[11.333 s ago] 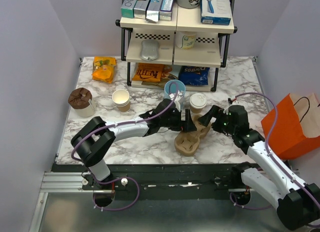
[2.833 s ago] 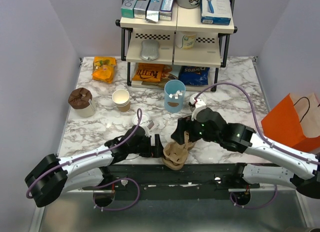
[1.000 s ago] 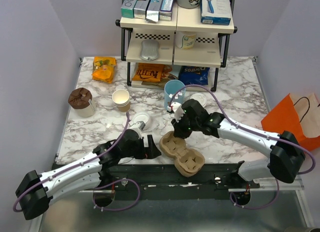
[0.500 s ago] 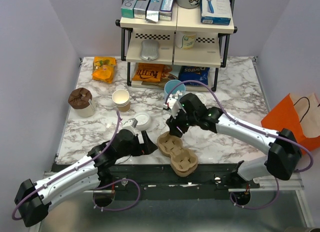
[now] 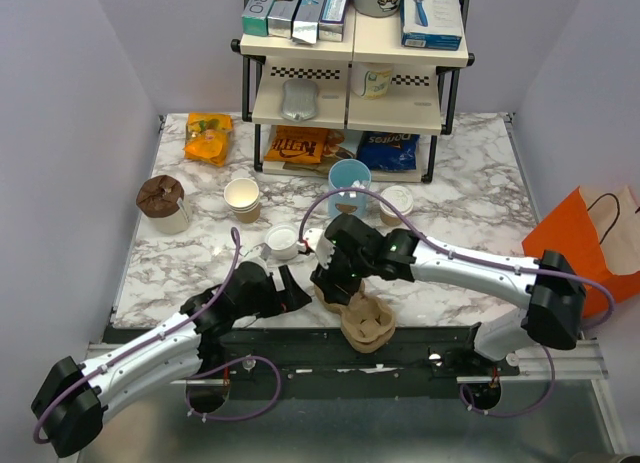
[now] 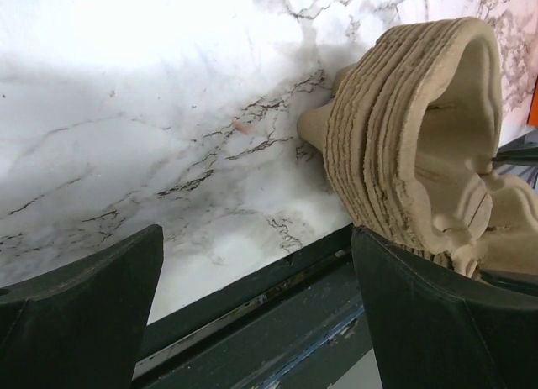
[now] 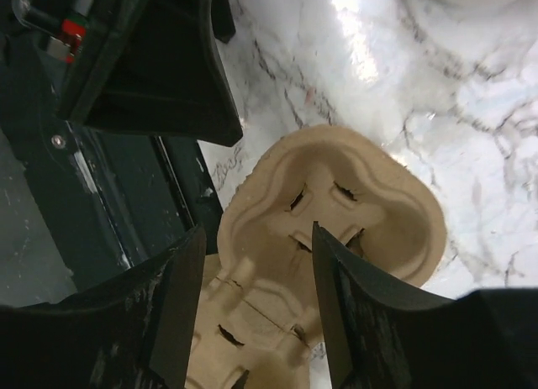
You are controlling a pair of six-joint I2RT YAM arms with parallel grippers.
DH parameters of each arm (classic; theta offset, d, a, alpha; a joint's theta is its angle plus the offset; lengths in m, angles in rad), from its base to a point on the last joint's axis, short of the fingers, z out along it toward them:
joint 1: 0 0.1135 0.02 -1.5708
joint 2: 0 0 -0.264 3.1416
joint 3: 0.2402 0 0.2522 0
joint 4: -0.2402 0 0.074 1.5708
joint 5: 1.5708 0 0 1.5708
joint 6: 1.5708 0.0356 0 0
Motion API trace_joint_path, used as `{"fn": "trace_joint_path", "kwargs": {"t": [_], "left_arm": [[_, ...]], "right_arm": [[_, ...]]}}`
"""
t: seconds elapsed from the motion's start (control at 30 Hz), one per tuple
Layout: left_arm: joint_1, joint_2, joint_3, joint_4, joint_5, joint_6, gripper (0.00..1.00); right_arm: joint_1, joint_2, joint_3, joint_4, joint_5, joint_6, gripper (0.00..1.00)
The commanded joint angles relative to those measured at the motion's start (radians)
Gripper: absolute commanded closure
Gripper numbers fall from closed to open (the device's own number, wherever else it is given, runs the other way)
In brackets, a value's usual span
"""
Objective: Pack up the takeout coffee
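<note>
The takeout coffee [image 5: 397, 202], a tan cup with a white lid, stands mid-table beside the blue cup [image 5: 349, 178], away from both grippers. A tan moulded cup carrier [image 5: 365, 320] lies at the table's front edge. My right gripper [image 5: 331, 279] hovers open over the carrier's left end; in the right wrist view its fingers [image 7: 256, 233] straddle the carrier's pockets [image 7: 336, 212] as they close. My left gripper [image 5: 289, 286] is open just left of the carrier; in the left wrist view [image 6: 256, 238] the carrier's edge [image 6: 412, 128] sits against the right finger.
A loose white lid [image 5: 283, 242] lies behind the left gripper. An open paper cup [image 5: 242, 198] and a brown-topped cup [image 5: 160, 199] stand at the left. A shelf rack [image 5: 352, 103] with snack bags is at the back. An orange bag [image 5: 585, 248] hangs off the right edge.
My right gripper has moved left and down over the carrier's left end. The carrier has shifted slightly toward the front edge. The left gripper stays beside it.
</note>
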Motion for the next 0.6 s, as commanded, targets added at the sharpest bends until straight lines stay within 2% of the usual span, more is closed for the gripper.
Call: {"fn": "trace_joint_path", "kwargs": {"t": [0.0, 0.1, 0.5, 0.57], "left_arm": [[0.01, 0.017, -0.024, 0.075, 0.061, -0.018, 0.01], [0.01, 0.024, -0.033, 0.103, 0.076, -0.02, 0.01], [0.01, 0.038, -0.044, 0.147, 0.101, -0.023, 0.01], [0.012, 0.043, -0.043, 0.146, 0.101, -0.023, 0.01]], "right_arm": [[0.029, 0.055, 0.047, -0.069, 0.014, 0.056, 0.39], [0.031, 0.075, 0.056, -0.075, 0.055, 0.081, 0.42], [0.048, 0.112, 0.064, -0.084, 0.028, 0.127, 0.48], [0.049, 0.119, 0.065, -0.084, 0.028, 0.127, 0.51]]}}
